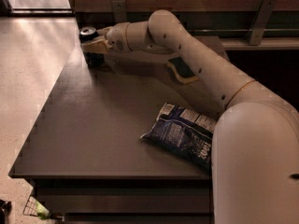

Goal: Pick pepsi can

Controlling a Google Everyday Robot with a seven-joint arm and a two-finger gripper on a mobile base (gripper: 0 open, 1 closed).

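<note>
The pepsi can stands upright at the far left corner of the dark table; its silver top and dark base show. My gripper has reached it from the right and lies across the can's middle, hiding the lettering. The can's base is on the table. My white arm stretches from the lower right across the table to the can.
A dark-blue crinkled snack bag lies flat at the front right. A green sponge with a yellow edge lies at the back, partly under my arm. The table's left edge drops to a pale floor. A wooden wall with metal brackets stands behind.
</note>
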